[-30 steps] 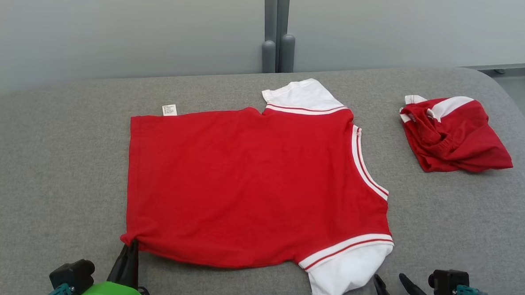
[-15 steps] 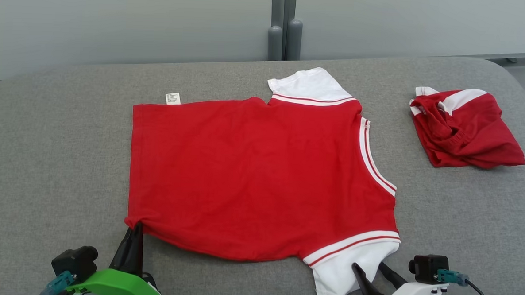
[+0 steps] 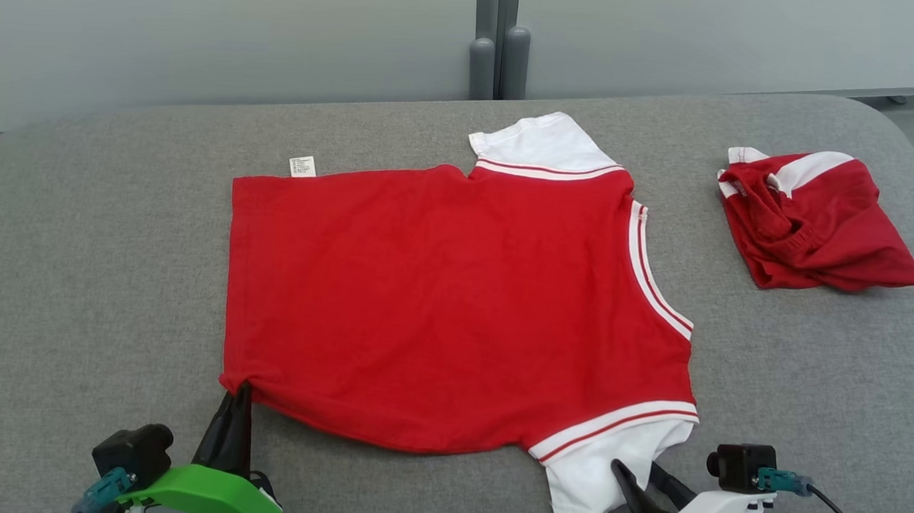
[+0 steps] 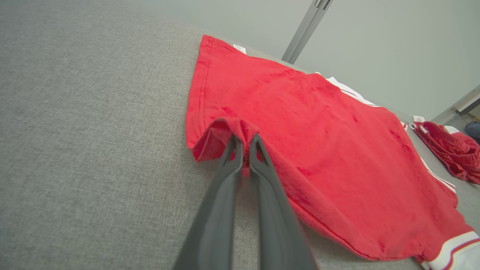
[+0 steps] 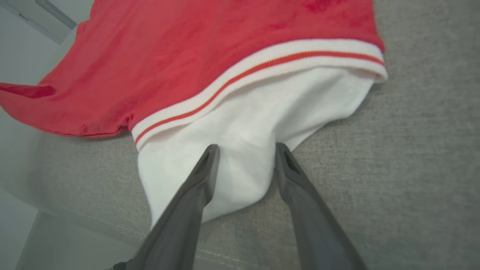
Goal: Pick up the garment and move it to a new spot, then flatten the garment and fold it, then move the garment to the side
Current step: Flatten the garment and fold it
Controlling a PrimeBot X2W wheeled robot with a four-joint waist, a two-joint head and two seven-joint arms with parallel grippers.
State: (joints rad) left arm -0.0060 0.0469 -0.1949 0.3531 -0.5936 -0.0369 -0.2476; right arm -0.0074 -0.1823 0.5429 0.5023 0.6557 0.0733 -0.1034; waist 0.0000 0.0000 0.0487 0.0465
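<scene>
The right gripper [image 5: 247, 148] has slid onto the white sleeve [image 5: 243, 108], fingers [image 5: 202, 176] apart around it, while the left gripper [image 4: 245, 139] pinches the shirt [image 3: 439, 302] corner, ready to fold.

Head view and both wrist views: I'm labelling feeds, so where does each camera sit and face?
Head view: on the head, facing forward and down at the red shirt on the grey surface; left tool, right tool at bottom.
Left wrist view: from that wrist, along its shut fingers pinching the shirt's corner.
Right wrist view: from that wrist, along its parted fingers astride the white sleeve.
All share the shirt.
</scene>
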